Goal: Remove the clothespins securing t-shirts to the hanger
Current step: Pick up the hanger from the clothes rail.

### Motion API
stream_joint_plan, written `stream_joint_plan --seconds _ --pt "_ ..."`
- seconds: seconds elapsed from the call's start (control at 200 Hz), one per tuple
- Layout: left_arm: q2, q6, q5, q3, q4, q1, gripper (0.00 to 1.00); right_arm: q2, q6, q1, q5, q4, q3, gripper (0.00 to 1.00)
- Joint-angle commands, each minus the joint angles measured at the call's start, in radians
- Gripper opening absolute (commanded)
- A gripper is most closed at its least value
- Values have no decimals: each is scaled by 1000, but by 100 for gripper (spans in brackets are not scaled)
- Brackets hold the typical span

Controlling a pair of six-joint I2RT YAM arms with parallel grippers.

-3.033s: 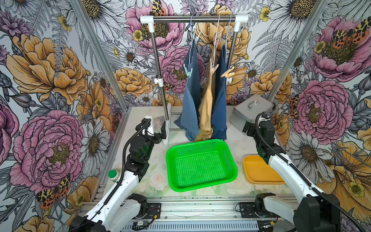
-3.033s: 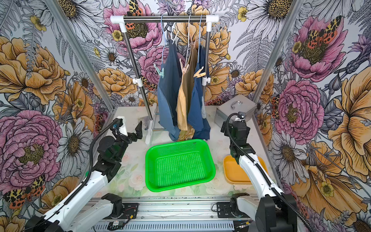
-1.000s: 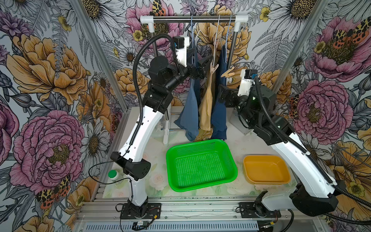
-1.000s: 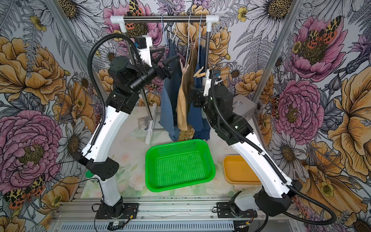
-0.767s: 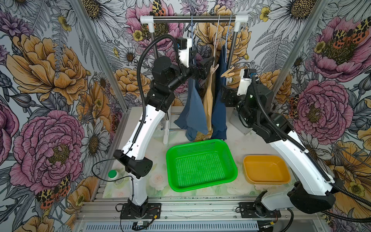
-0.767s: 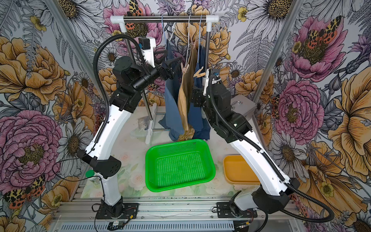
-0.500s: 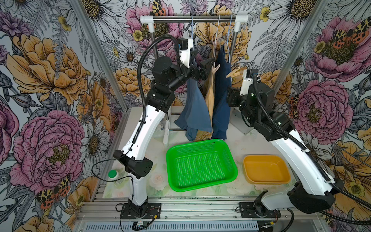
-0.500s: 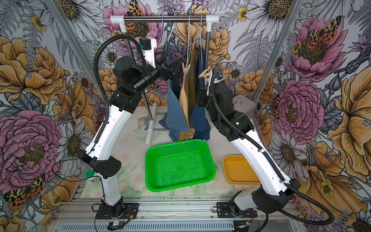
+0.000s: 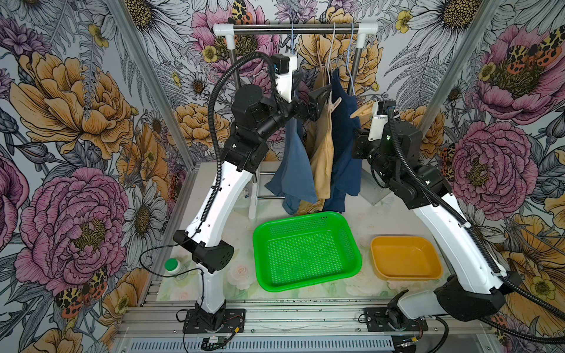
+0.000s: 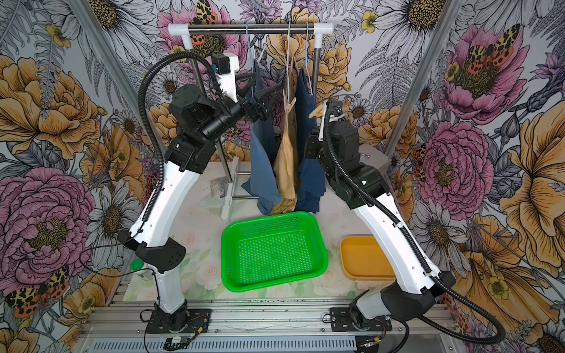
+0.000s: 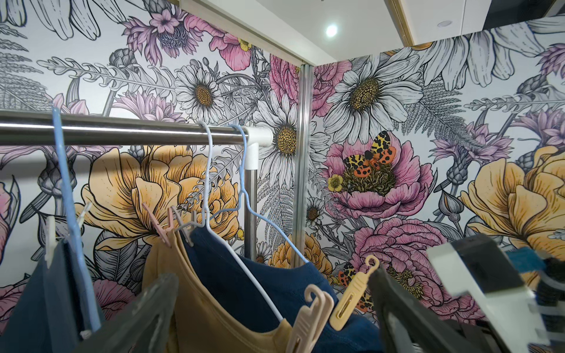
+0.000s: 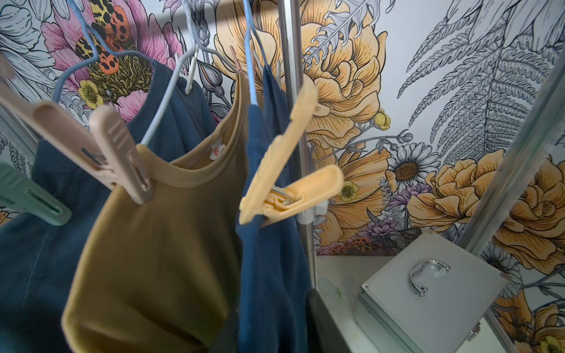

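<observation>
Several clothespins point(image 12: 275, 159) grip the t-shirts point(image 12: 159, 244): likely light, stiff, sprung plastic; squeeze the splayed prongs. Left gripper point(image 11: 272, 275) jaws wide; right gripper point(image 9: 357, 143) jaws: partly open; whether moving, cannot tell.

We find no writing that we can read anywhere. The only label we see is a small white neck tag point(image 12: 217, 150) inside the tan t-shirt point(image 12: 159, 244), bearing a red mark too blurred to make out.

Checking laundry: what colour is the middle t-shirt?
Tan-mustard t-shirt, best in the right wrist view.
</observation>
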Motion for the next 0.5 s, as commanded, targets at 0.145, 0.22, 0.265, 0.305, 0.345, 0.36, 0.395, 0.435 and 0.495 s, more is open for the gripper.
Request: stream_joint_plan --seconds 0.145,0.22,0.265,0.305,0.345,0.36,0.395,0.435,0.495 --pt "41 10 -41 55 -24 -14 99 32 -30 -17 -38 -8 34 27" --pt "48 14 -60 62 -24 -15 99 32 -35 -20 -38 -7 33 24" --pt "52 18 -74 67 -26 -16 99 32 -38 -20 -38 -6 36 23" --pt "56 22 -92 71 -30 -17 99 33 -40 -21 -36 -6 37 21" --pt "59 30 -111 73 -35 -17 99 31 -42 -22 -31 -6 39 18" --pt "59 33 -116 74 -37 -17 99 31 -43 -22 -30 -6 39 17" --pt "60 39 -133 74 -42 -19 99 29 -43 -22 -28 -6 40 14" --pt "60 45 -148 73 -47 -18 99 29 -45 -23 -28 -6 40 11" --pt "62 51 -153 73 -51 -18 98 29 -48 -23 -29 -6 41 6"
